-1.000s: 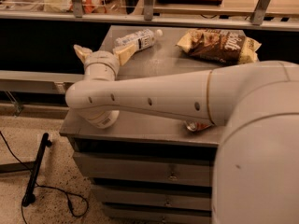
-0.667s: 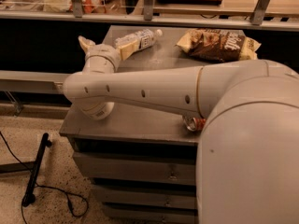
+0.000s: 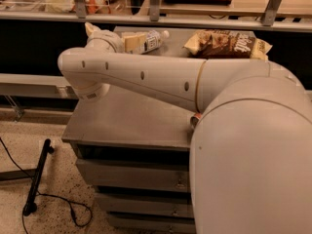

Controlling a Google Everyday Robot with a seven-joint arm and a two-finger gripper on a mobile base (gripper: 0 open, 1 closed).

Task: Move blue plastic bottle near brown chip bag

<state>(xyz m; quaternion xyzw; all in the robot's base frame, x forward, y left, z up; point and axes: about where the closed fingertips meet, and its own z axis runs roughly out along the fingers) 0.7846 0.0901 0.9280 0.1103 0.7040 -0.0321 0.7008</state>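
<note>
Blue plastic bottle (image 3: 152, 40) is lying on its side at the far edge of the tabletop (image 3: 129, 123), white cap pointing right toward the brown chip bag (image 3: 228, 44), which is sitting near it with a small gap between. Gripper (image 3: 111, 35) is hovering at the bottle's left end, fingers (image 3: 130, 42) spread apart, one cream finger overlapping the bottle's base, the other sticking out left. White arm (image 3: 146, 77) is stretching across the tabletop.
</note>
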